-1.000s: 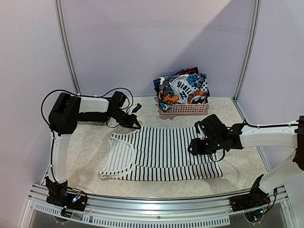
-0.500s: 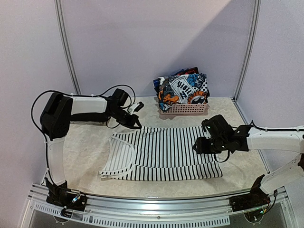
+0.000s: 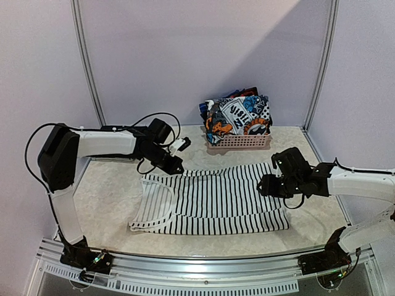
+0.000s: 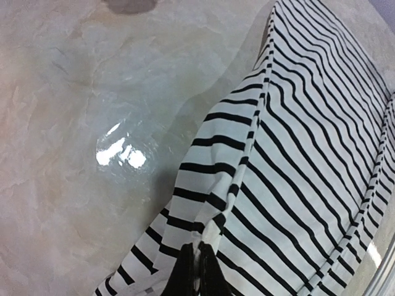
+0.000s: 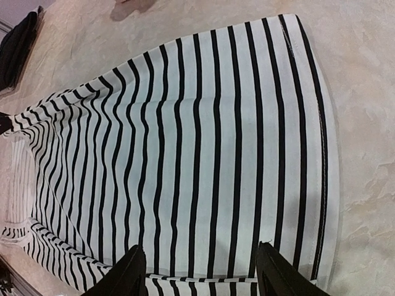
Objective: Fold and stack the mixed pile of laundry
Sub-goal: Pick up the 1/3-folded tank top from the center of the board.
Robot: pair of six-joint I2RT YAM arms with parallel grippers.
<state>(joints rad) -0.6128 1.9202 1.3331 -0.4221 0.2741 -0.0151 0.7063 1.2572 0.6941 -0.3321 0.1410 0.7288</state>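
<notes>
Our left gripper (image 4: 197, 270) is pinched together on the far-left edge of the striped top (image 4: 296, 160), with a fold of black-and-white cloth caught between its dark tips and pulled up off the surface in a small ridge. Our right gripper (image 5: 200, 274) has its two fingers (image 5: 131, 272) spread apart over the opposite end of the same top, with nothing between them but the stripes below. We cannot tell whether the tips touch the cloth. The top itself lies spread across the middle of the table (image 3: 108, 185), with its scooped neck and straps toward the left and its straight hem toward the right. Its near side is flat, and its far-left corner rises where the left gripper (image 3: 175, 164) holds it. The right gripper (image 3: 266, 185) sits at the right hem. Behind the top, at the back of the table and against the lilac wall (image 3: 185, 55), a pink basket (image 3: 241, 142) holds the rest of the laundry. A printed garment (image 3: 237, 117) in blue, orange, white and black is heaped on top, with darker pieces tucked behind it. The basket stands well apart from the striped top.
</notes>
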